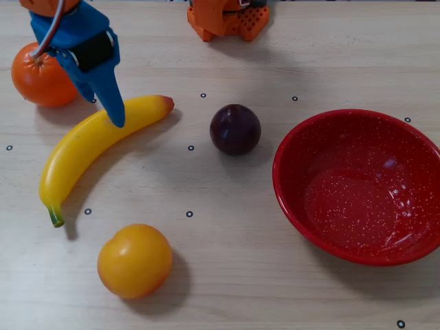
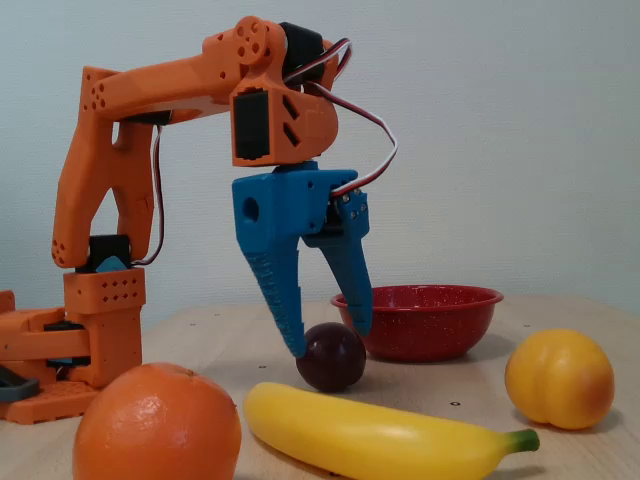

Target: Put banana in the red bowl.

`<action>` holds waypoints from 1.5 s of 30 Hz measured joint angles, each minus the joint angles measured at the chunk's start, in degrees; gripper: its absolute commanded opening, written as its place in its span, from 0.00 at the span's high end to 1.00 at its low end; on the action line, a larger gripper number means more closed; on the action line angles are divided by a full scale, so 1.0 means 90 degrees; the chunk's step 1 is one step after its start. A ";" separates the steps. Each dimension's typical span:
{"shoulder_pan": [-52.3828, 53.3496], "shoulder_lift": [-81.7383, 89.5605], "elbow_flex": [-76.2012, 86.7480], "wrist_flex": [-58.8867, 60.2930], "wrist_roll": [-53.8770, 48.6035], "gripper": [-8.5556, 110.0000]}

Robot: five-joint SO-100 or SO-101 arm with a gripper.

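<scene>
in the fixed view the banana [image 2: 375, 440] lies nearest on the surface [image 1: 227, 261], beside the orange [image 2: 157, 425]. above it hang the blue jaws [image 2: 328, 342], spread apart and holding nothing. behind sit the plum [image 2: 331, 356] and the red bowl [image 2: 418, 322], empty.

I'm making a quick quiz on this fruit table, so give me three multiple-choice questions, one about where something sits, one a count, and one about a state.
1. In the overhead view, where is the plum?
A. between the banana and the red bowl
B. inside the bowl
C. left of the orange

2. How many fruits are on the table?
A. two
B. four
C. six

3. The gripper's jaws are
A. shut on the banana
B. open and empty
C. holding the plum

Answers: 1 A, it lies between banana and red bowl. 2 B, banana, plum, orange, yellow-orange fruit. 3 B, the fixed view shows a gap, nothing held.
</scene>
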 measured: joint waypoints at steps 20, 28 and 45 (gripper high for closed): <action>0.0625 -0.1719 -0.1748 0.0371 -0.1133 0.65; 0.0605 -0.1963 -0.1914 0.1074 -0.1406 0.64; 0.0605 -0.2344 -0.1934 0.1162 -0.1104 0.67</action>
